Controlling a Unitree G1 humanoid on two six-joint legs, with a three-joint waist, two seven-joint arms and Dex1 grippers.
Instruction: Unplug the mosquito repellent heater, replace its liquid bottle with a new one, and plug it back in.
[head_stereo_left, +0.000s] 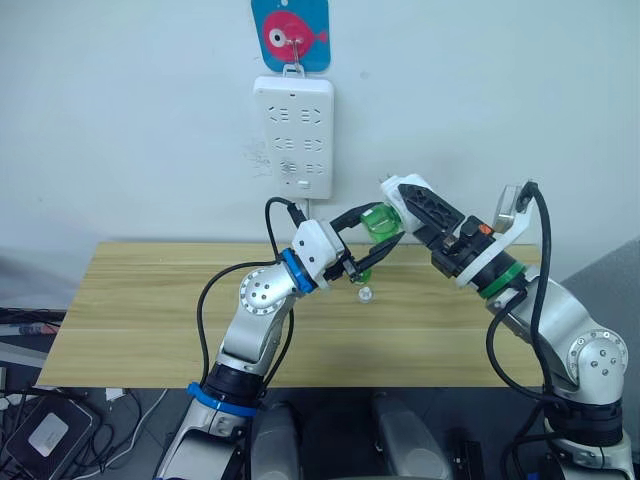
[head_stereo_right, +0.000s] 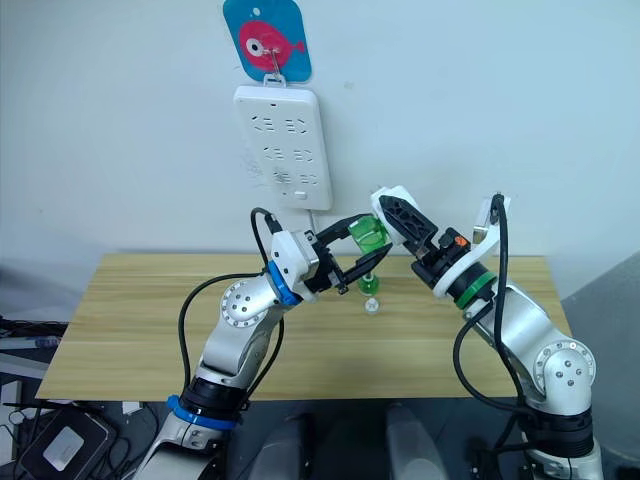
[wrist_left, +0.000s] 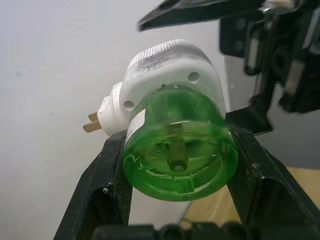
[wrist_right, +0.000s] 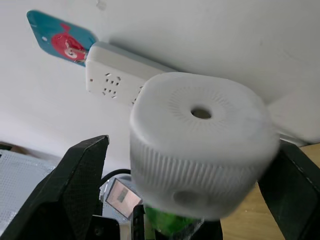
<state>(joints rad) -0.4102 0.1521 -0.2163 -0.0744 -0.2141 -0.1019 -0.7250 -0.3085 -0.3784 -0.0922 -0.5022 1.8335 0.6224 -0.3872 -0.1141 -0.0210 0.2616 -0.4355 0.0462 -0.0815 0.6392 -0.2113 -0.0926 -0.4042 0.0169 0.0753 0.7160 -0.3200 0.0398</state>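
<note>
Both arms meet mid-air above the wooden table, in front of the white wall, just below the wall-hung power strip.

Left gripper: fingers closed on the green liquid bottle, one black finger at 9 o'clock of the bottle base, the other at 3 o'clock, both touching it. Bottle's base faces the left wrist cam; its neck end sits inside the mosquito repellent heater.

Heater: white, rounded, off the strip, held in the air btwn the two grippers. Two metal prongs stick out free at its 9 o'clock side in the left wrist view. In the right wrist view its ribbed top w/ the round hole faces the cam, green bottle peeking from under it.

Right gripper: fingers spread fairly wide, one on each side of the heater body; can't tell if they touch it or just flank it.

From the head views: bottle sits at the junction of left gripper and right gripper. A small clear-green item lies on the table under them, at 6 o'clock of the bottle; too small to ID.

Power strip hangs from a hook on a blue tag w/ a red fish, at 12 o'clock of the strip. Strip sockets look unoccupied.
</note>
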